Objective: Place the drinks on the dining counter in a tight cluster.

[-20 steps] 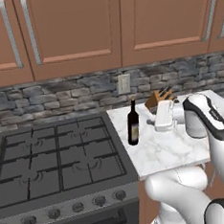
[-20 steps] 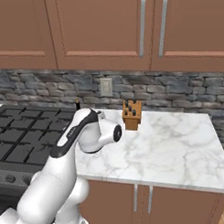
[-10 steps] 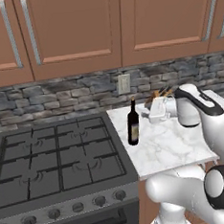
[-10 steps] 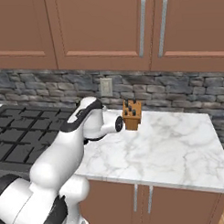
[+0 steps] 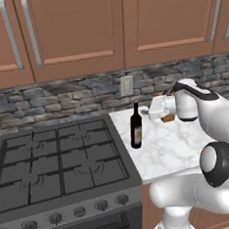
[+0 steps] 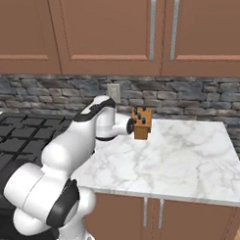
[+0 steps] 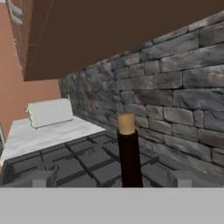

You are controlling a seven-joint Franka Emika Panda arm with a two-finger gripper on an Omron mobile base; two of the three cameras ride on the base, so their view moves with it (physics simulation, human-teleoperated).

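Since a moment ago, the white arm has swung away from the front of the surface and turned toward the wine bottle, and the bottle has stayed where it was.

From the left base view, the wine bottle point(image 5: 135, 126) stands upright on the small marble surface point(image 5: 171, 146), near its left edge and just beside the gas stove point(image 5: 56, 161). The tool point(image 5: 153, 108) hangs to the right of the bottle, level with its neck and apart from it. A wooden knife block point(image 5: 169, 115) is mostly hidden behind the arm. A wall outlet point(image 5: 126, 85) sits on the stone wall above the bottle.

From the right base view, the arm reaches toward the stone wall, and the knife block point(image 6: 141, 123) stands near the back of the marble surface point(image 6: 172, 159). The bottle is hidden behind the arm.

From the hand view, the dark neck of the wine bottle point(image 7: 129, 151) with its pale top rises in the middle, close in front. Behind it lie the stove grates point(image 7: 78, 159) and the stone wall point(image 7: 175, 100). A white toaster stands far off on a pale surface. The tool is wide open and holds nothing.
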